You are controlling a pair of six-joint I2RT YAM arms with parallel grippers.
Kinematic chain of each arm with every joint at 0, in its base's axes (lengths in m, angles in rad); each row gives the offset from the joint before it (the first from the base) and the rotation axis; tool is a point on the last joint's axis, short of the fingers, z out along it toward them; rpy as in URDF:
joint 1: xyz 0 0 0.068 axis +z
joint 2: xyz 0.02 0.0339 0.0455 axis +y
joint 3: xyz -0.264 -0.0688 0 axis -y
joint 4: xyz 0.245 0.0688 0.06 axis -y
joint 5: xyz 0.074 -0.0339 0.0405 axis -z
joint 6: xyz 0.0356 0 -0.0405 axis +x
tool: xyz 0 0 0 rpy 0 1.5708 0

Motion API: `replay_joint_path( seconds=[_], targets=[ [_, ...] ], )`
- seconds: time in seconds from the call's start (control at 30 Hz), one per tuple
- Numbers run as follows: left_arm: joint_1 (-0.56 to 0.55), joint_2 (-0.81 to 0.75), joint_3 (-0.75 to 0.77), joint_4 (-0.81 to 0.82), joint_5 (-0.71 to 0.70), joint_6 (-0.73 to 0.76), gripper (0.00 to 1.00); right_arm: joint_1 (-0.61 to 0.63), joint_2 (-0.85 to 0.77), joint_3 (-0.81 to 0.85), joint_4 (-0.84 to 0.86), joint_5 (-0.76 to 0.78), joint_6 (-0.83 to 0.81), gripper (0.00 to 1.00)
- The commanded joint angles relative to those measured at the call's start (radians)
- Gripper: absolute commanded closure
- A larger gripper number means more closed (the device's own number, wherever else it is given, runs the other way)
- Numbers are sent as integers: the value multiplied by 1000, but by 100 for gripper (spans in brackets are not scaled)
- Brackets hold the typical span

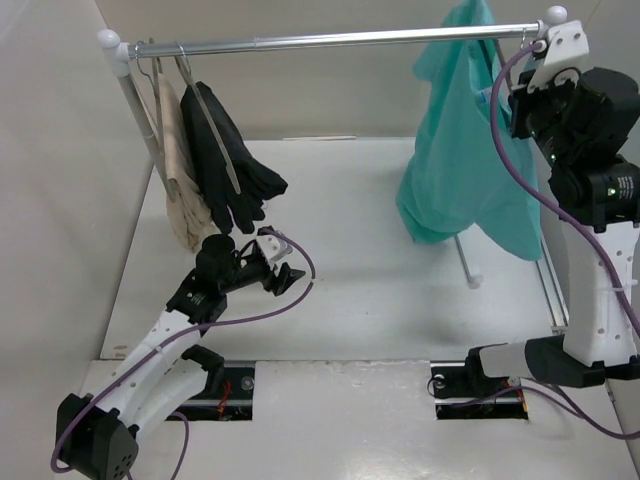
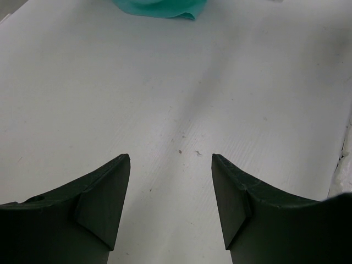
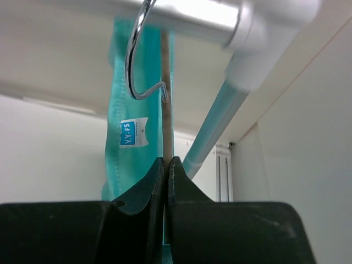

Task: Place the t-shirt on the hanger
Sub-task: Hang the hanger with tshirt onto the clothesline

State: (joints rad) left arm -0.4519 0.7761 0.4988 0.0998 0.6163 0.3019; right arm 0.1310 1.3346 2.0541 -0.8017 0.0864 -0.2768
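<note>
Right claw is pinched together on a thin upright stem, the hanger by my read. Straight above the fingertips its hook curls over the rail. The t-shirt drapes just behind, long axis straight down, hem low near the bench. Left claw, jaws apart and holding nothing, sits low over the bench, well apart from the garment. The right arm is the near one, so the next move looks like its call.

The t-shirt bears a blue neck label reading roughly "YY-FS"; smaller print illegible.
</note>
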Motion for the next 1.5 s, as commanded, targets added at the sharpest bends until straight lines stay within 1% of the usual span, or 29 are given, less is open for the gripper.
replay_joint_path(
  seconds=[0.0, 0.1, 0.17, 0.33, 0.53, 0.63, 0.77, 0.8, 0.83, 0.87, 0.9, 0.93, 0.97, 1.1, 1.13, 1.23, 1.3, 1.4, 1.47],
  targets=[
    [1, -3, 14, 28, 11, -4, 43, -5, 41, 162, 101, 3, -5, 100],
    [1, -14, 14, 28, 11, -4, 43, -5, 84, 185, 110, 36, 5, 100],
    [1, -14, 14, 28, 0, -4, 43, -5, 96, 172, 151, 36, 19, 100],
    [1, -43, 14, 8, -9, 5, 43, -25, 126, 112, 214, -51, 68, 100],
    [1, -52, -5, 8, -9, 5, 43, -59, 156, 84, 214, -114, 77, 100],
    [1, -52, -5, 17, -9, 5, 43, -77, 156, 48, 214, -154, 77, 100],
    [1, -52, -14, 17, -9, 5, 43, -77, 117, -35, 236, -165, 77, 100],
    [1, -52, -14, 17, -9, 5, 43, -77, 92, -60, 236, -165, 77, 95],
    [1, -52, -14, 17, -9, 5, 43, -77, 80, -69, 236, -165, 77, 68],
    [1, -52, -14, 17, -9, 5, 43, -77, 66, -69, 236, -154, 67, 53],
    [1, -52, -14, 17, -9, 5, 43, -77, 40, -80, 220, -154, 56, 45],
    [1, -52, -14, 8, -9, 5, 43, -77, 28, -80, 208, -134, 33, 41],
    [1, -52, -14, 8, -18, 5, 43, -77, 12, -80, 196, -105, 19, 17],
    [1, -52, -14, 8, -18, 5, 43, -77, -83, -103, 162, -16, -47, 7],
    [1, -43, -14, -3, -18, 5, 43, -67, -124, -103, 162, 4, -61, 7],
    [1, -43, -5, -15, -9, 5, 43, -57, -178, -103, 153, 70, -120, 0],
    [1, -34, 6, -25, -9, 17, 43, -22, -224, -92, 153, 81, -176, 0],
    [1, -34, 17, -37, -18, 38, 42, 22, -278, -115, 162, 35, -234, 0],
    [1, -34, 17, -48, -27, 39, 42, 45, -302, -153, 208, -90, -260, 0]
  ],
)
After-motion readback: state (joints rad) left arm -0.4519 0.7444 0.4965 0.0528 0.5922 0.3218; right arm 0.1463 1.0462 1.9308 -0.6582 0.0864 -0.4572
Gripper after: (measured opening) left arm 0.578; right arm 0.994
